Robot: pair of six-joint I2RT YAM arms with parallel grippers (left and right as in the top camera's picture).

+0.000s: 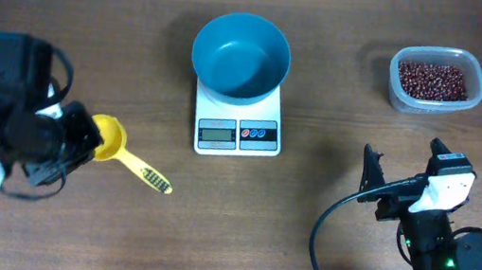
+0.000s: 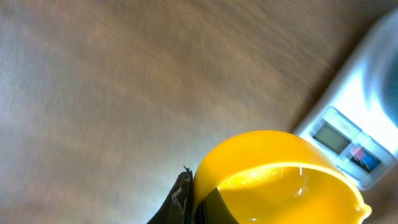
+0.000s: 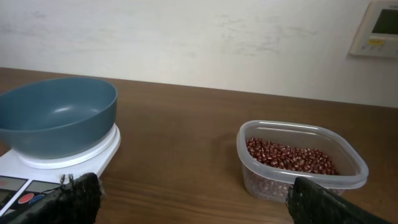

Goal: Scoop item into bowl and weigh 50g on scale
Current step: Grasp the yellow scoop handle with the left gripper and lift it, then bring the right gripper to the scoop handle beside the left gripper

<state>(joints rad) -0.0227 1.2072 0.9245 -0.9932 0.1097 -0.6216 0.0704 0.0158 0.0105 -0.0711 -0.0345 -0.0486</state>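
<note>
beans [image 1: 432,80], small, glossy and dark red-brown, lie heaped in a clear rounded-rectangle plastic tub [image 1: 432,109] at the far right of the brown wooden desk [image 1: 302,240]. a round, deep blue plastic bowl [image 1: 240,55] sits on a small white square scale [image 1: 236,132], whose grey display and red and blue buttons face the near edge. scale and tub stand well apart. left of the scale the left end effector holds a yellow plastic scoop [image 1: 111,141] in the air, its handle pointing toward the near right. the left end effector [image 1: 77,141] is right at the scoop's cup. the blurred left wrist view shows one dark finger [image 2: 180,200] beside the yellow cup. the right end effector [image 1: 401,164] hangs over the desk's near right, fingers spread wide, released and holding nothing, with the tub ahead of it.
</note>
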